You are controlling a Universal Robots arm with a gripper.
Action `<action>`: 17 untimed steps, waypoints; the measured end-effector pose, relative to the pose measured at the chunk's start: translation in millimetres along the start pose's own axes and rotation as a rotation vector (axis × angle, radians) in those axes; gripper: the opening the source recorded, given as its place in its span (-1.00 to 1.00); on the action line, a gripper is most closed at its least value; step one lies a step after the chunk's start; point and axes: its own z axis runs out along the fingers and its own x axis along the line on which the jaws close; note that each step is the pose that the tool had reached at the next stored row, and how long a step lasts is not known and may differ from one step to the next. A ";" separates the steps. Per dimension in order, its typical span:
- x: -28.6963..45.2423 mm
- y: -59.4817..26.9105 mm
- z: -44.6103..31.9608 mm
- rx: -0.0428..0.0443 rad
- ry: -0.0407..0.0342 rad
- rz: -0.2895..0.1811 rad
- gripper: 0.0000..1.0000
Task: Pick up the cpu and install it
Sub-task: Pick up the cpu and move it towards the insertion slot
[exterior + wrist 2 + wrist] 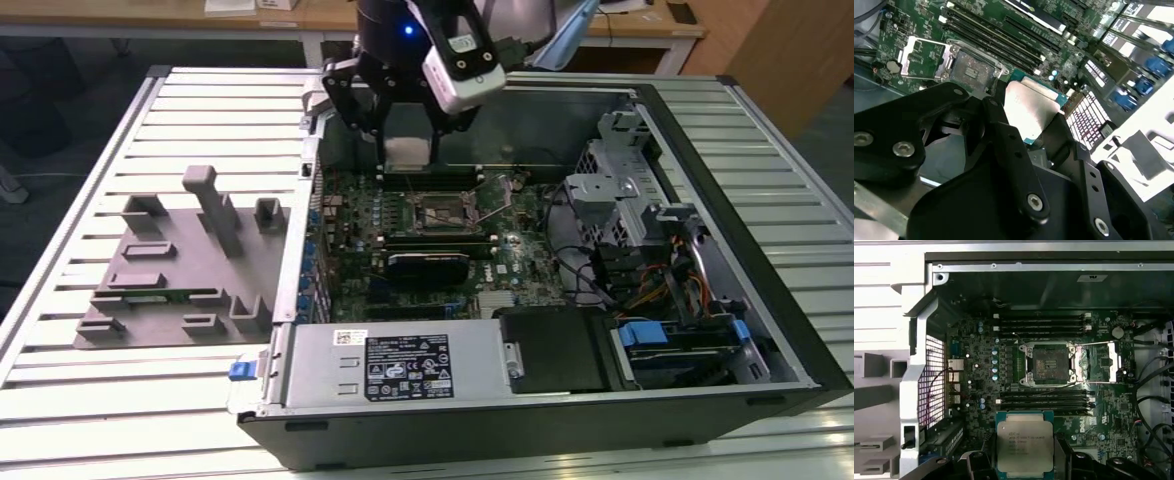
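My gripper [407, 140] hangs over the back part of the open computer case [787, 330], shut on the cpu [407, 153], a flat square chip with a silvery top. In both wrist views the cpu [1024, 440] [1031, 105] sits between the black fingers [1064, 460], held by two opposite edges above the green motherboard [974, 385]. The square metal-framed socket [1050, 364] [443, 210] [971, 67] lies uncovered a short way beyond the chip, its load plate [1101, 362] flipped open to one side. The cpu is apart from the socket.
Memory slots [1044, 325] run along both sides of the socket. A black block [427, 265] sits nearer the front, with the grey power supply [387, 365] below it. Drive cages and cables [641, 260] fill the exterior view's right. A grey fixture plate [174, 270] lies outside the case.
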 end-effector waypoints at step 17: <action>-21.6 -0.6 27.7 0.0000 0.0003 0.000 0.08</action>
